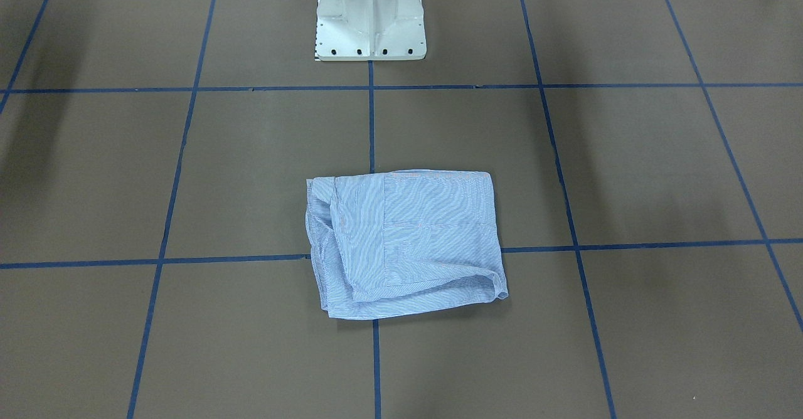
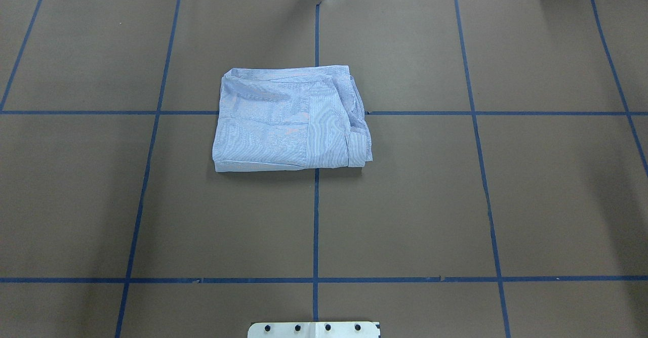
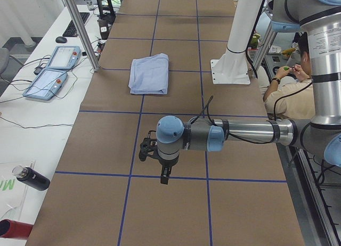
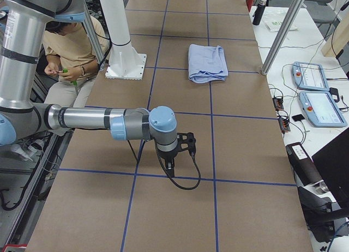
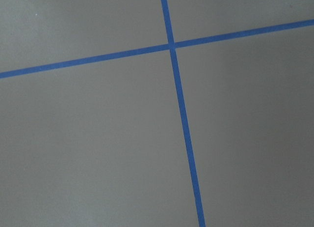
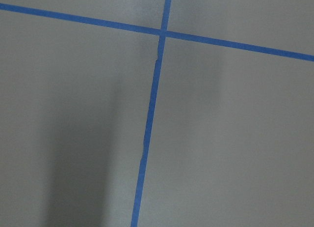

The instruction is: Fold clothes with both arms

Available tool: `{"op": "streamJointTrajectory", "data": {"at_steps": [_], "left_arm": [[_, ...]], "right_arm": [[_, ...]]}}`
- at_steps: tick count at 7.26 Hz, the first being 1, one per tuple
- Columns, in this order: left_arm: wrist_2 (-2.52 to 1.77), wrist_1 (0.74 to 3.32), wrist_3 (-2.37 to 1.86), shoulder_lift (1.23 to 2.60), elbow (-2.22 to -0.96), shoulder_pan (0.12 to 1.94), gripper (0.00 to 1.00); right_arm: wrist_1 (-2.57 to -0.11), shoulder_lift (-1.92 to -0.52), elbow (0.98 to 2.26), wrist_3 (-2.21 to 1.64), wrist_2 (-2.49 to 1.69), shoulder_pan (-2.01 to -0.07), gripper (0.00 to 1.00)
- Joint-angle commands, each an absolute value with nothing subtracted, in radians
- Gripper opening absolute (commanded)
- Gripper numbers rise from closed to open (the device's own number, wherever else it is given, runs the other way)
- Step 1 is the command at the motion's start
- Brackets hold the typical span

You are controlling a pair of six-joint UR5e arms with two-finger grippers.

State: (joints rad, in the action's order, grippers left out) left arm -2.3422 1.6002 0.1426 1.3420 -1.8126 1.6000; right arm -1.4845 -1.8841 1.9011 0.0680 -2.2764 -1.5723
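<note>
Already folded into a compact rectangle, the shirt lies flat on the table, straight out from the pedestal and well apart from it, covering a crossing of blue tape lines. The left gripper hangs above the table well off to the pedestal's left, pointing down. The right gripper hangs likewise to the pedestal's right. Both are far from the shirt. Whether either gripper is released or clenched cannot be told from these side views.
</note>
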Motion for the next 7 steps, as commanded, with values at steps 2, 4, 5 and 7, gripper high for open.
{"op": "streamJointTrajectory", "data": {"at_steps": [2,4,5,7], "left_arm": [[-2.342,1.601,0.143,1.339,-1.803,1.600,1.00],[-2.342,1.603,0.144,1.342,-1.807,1.600,1.00],[-2.342,1.603,0.144,1.348,-1.809,1.600,1.00],[-2.342,1.605,0.144,1.351,-1.815,1.600,1.00]], "right_arm": [[-1.485,-1.890,1.898,0.069,-2.275,-1.572,1.00],[-1.485,-1.891,1.898,0.071,-2.275,-1.572,1.00],[-1.485,-1.891,1.898,0.071,-2.275,-1.572,1.00],[-1.485,-1.893,1.898,0.071,-2.275,-1.572,1.00]]}}
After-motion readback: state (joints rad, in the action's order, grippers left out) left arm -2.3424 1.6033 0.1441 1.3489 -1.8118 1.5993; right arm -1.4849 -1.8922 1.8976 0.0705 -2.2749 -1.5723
